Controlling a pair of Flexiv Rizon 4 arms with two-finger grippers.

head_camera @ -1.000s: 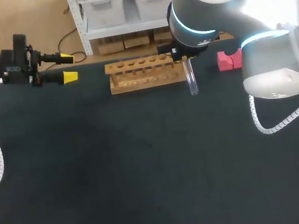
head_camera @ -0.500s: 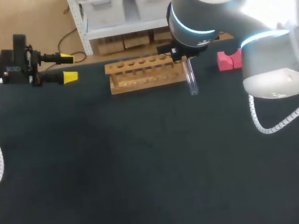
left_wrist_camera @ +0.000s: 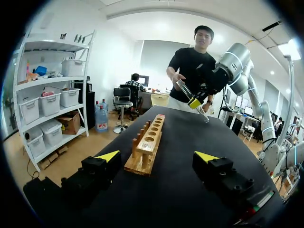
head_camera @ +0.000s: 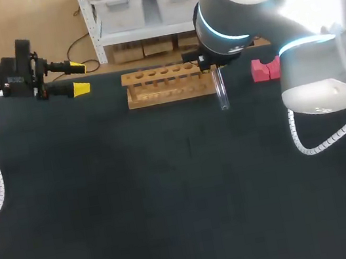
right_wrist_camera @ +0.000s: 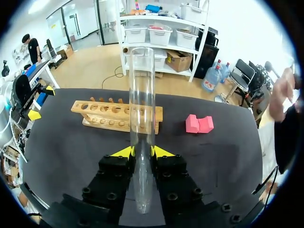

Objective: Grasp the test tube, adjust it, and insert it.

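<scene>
The right gripper (right_wrist_camera: 141,153) clamps the clear test tube (right_wrist_camera: 142,109), holding it at a tilt above the table just right of the wooden rack (head_camera: 167,84). The left gripper (head_camera: 79,79) hangs far left, fingers spread wide

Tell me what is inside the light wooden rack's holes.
No tube stands in the light wooden rack; the clear glass test tube is held by the right gripper. The holes' bottoms are hidden.
</scene>
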